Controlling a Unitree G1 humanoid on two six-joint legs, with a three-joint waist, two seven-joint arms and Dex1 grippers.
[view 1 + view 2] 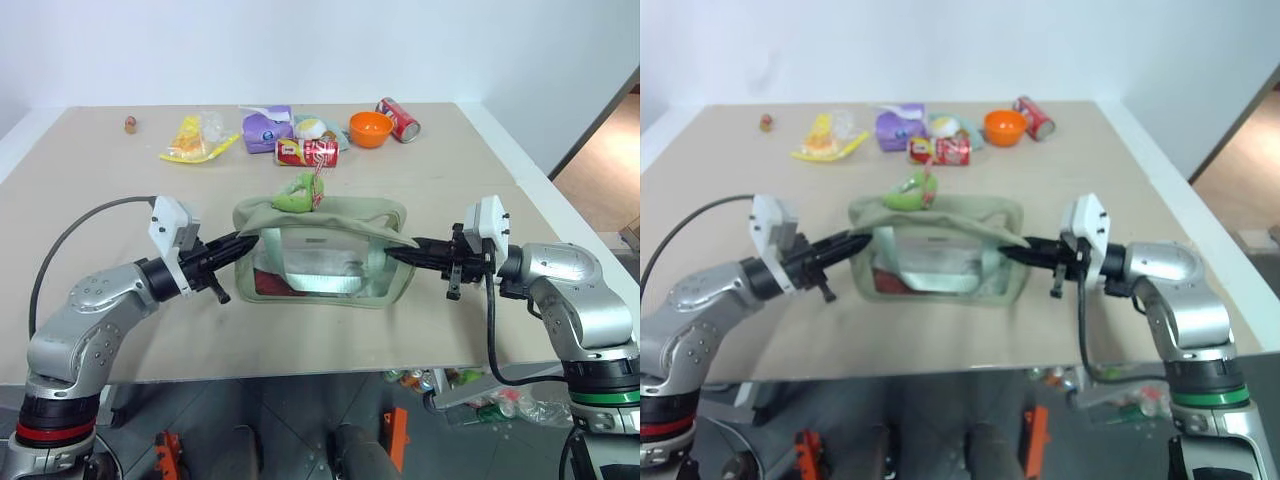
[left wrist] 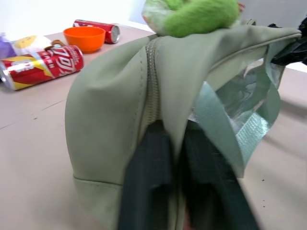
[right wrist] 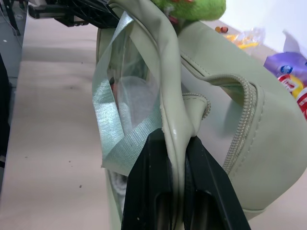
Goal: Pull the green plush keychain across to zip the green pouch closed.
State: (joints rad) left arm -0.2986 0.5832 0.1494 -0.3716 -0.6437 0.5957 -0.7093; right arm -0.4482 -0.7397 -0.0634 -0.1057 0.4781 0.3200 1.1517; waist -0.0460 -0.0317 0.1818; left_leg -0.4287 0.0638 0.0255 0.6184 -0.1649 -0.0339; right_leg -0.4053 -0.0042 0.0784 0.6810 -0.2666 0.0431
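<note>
boxy fabric green pouch (image 1: 330, 262), seemingly fuzzy green plush keychain (image 1: 296, 196)

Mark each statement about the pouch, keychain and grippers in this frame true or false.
1. The right gripper is shut on the green pouch. True.
2. The left gripper hangs open, clear of the pouch. False: it is shut on the pouch's end.
3. The green plush keychain lies on top of the pouch. True.
4. The orange bowl sits inside the pouch. False: it stands on the table behind it.
5. A red can lies on its side behind the pouch. True.
</note>
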